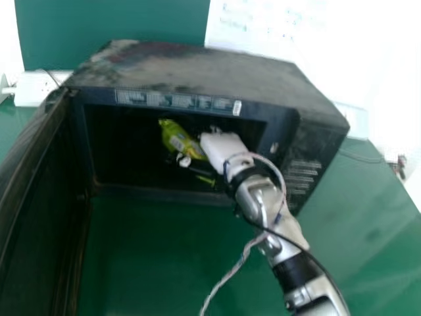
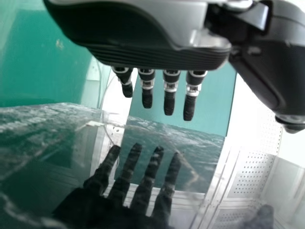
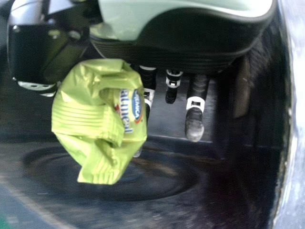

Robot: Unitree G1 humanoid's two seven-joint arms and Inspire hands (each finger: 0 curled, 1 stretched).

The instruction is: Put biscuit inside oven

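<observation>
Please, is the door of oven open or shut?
Open: the door stands swung out at the head view's left, and the right hand holds the green packet inside the oven.

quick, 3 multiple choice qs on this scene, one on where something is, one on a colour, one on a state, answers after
1. Where is the packet relative to the oven?
A. on top
B. inside
C. behind

2. What colour is most of the packet?
A. red
B. blue
C. yellow-green

3. How does the oven's door stand?
A. open
B. shut
C. half closed across the opening

Key:
1. B: the head view shows it within the opening, at the right hand.
2. C: its wrapper looks that colour in the head and right wrist views.
3. A: it juts forward from the oven's left side, leaving the opening uncovered.
</observation>
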